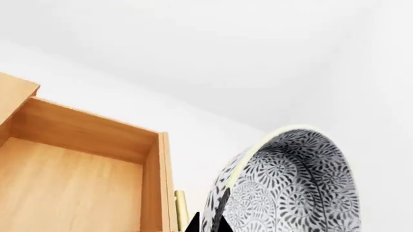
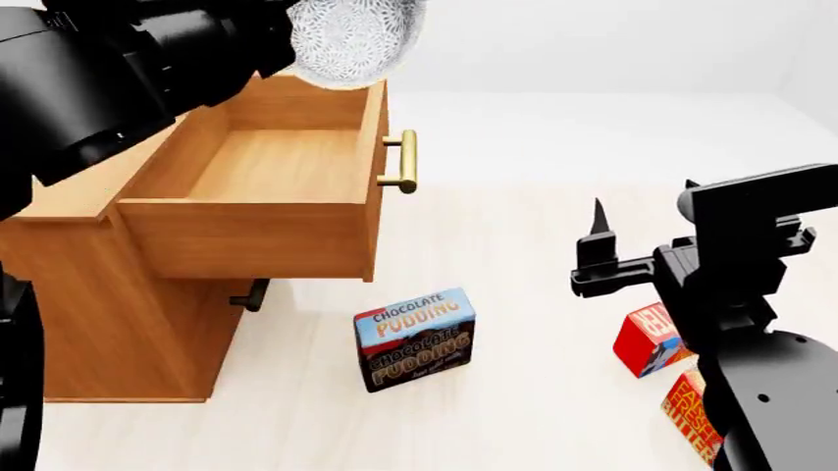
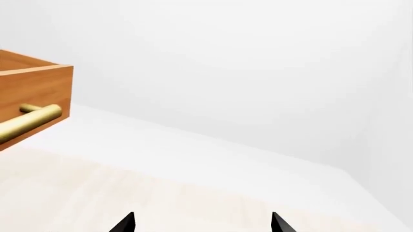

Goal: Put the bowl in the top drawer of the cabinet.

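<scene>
The bowl (image 2: 353, 37), speckled blue-grey outside, hangs tilted on its side above the far front corner of the top drawer (image 2: 242, 235). The drawer stands pulled out of the cabinet (image 2: 118, 314) and nothing lies inside it. Its brass handle (image 2: 406, 162) faces right. In the left wrist view my left gripper (image 1: 209, 220) is shut on the rim of the bowl (image 1: 290, 188), beside the drawer's wall (image 1: 152, 174). My right gripper (image 2: 645, 201) stands open and holds nothing, off to the right of the drawer. Its fingertips are wide apart in the right wrist view (image 3: 202, 222), where the handle (image 3: 29, 121) also shows.
A chocolate pudding box (image 2: 415, 337) stands on the pale surface in front of the cabinet. Two red boxes (image 2: 647, 339) (image 2: 694, 412) lie under my right arm. The lower drawer's handle (image 2: 251, 294) pokes out beneath the open drawer.
</scene>
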Robot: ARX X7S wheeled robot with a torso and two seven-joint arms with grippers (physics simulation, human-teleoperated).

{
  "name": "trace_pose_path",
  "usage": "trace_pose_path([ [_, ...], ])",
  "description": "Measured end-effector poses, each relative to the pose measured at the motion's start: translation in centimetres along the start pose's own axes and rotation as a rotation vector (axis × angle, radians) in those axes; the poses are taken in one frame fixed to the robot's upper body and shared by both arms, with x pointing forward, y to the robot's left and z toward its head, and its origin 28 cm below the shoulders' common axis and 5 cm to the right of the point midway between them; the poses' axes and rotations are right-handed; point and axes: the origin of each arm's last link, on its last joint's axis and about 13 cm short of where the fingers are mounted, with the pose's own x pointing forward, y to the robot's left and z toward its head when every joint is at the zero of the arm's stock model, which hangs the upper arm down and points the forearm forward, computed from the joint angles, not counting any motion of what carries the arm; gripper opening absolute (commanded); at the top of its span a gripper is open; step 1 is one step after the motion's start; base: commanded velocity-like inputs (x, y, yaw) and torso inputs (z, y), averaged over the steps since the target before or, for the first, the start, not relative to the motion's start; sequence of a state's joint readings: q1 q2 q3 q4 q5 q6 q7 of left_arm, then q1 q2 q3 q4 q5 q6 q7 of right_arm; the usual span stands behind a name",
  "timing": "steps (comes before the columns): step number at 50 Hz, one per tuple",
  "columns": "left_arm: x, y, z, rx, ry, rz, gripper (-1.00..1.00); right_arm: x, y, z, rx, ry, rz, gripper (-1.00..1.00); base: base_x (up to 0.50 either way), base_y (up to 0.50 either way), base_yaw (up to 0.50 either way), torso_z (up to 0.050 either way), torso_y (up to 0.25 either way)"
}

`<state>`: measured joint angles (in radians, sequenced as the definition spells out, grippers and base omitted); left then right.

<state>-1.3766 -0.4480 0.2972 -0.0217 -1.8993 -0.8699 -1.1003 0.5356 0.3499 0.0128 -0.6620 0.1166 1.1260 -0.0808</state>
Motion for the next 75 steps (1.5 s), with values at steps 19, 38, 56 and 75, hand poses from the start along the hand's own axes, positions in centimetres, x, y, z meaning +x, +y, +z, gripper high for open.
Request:
trace_pose_path([
  [19, 5.8, 0.6, 2.9, -0.133, 0.019, 0.263, -1.0, -0.7, 0.2, -0.2, -0.005, -0.004, 0.016, 1.0, 0.0, 0.0, 0.0, 0.0, 0.001],
  [38, 10.3, 2.7, 1.5, -0.223, 0.096, 0.429, -1.0, -1.0, -0.1, -0.5, -0.009, 0.008, -0.002, 1.0, 0.0, 0.0, 0.0, 0.0, 0.001],
  [56, 12.5, 4.6, 0.2, -0.304, 0.139, 0.519, -1.0, -1.1, -0.4, -1.4, -0.004, 0.033, -0.008, 1.0, 0.0, 0.0, 0.0, 0.0, 0.001],
  [75, 13.1, 5.6, -0.4, -0.364, 0.151, 0.573, -1.0, -1.1, -0.5, -1.9, 0.001, 0.048, -0.014, 1.0, 0.0, 0.0, 0.0, 0.001, 0.001],
])
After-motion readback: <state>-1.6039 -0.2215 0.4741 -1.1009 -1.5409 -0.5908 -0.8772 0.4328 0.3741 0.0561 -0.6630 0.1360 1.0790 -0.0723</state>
